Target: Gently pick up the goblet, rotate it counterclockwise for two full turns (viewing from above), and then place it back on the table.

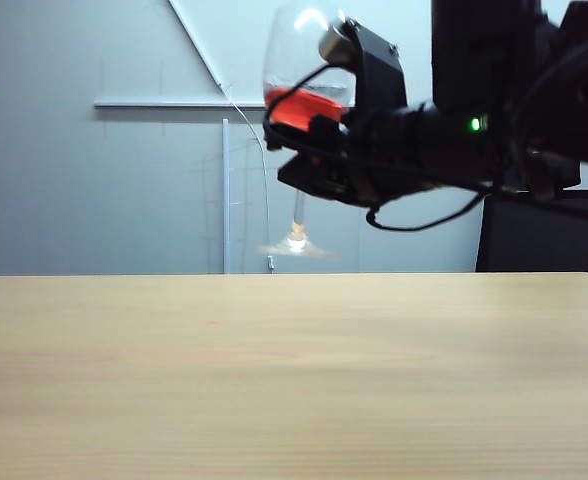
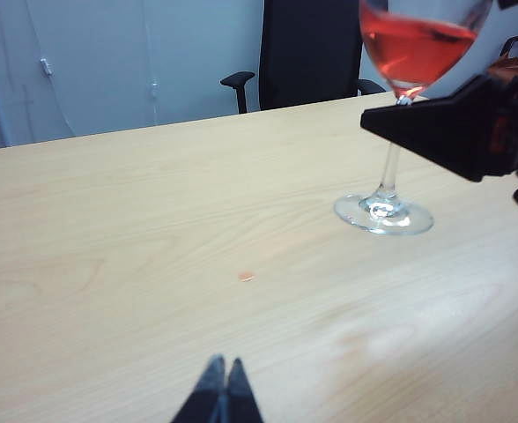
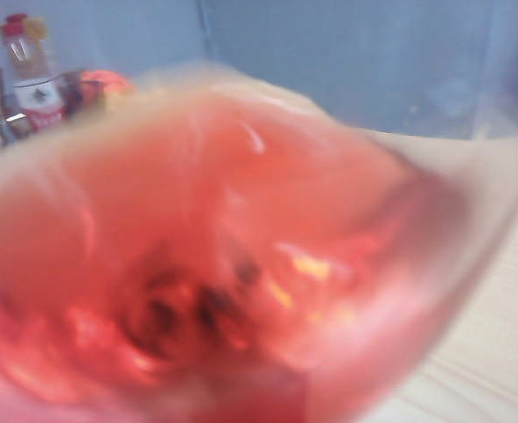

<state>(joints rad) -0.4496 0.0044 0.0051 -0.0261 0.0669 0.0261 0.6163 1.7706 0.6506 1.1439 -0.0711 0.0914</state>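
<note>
Tall clear goblet (image 1: 299, 90) of red liquid lifted above the light-wood table's (image 1: 294, 380) far edge, stem clamped by right gripper (image 1: 309, 150), rim cropped, left gripper (image 2: 222, 388) pinched together, low over the near edge

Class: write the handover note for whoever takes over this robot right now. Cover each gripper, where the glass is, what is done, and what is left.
Right gripper: shut on the goblet just under the bowl, holding it in the air and slightly tilted.
Left gripper: shut, holding nothing, parked low over the table, away from the goblet.
Goblet: red liquid in the bowl; its foot is off the wood.
Done: the pick-up.
Left: the frames do not show how much of the two counterclockwise turns is done; finish those, then set the goblet back down gently.
</note>
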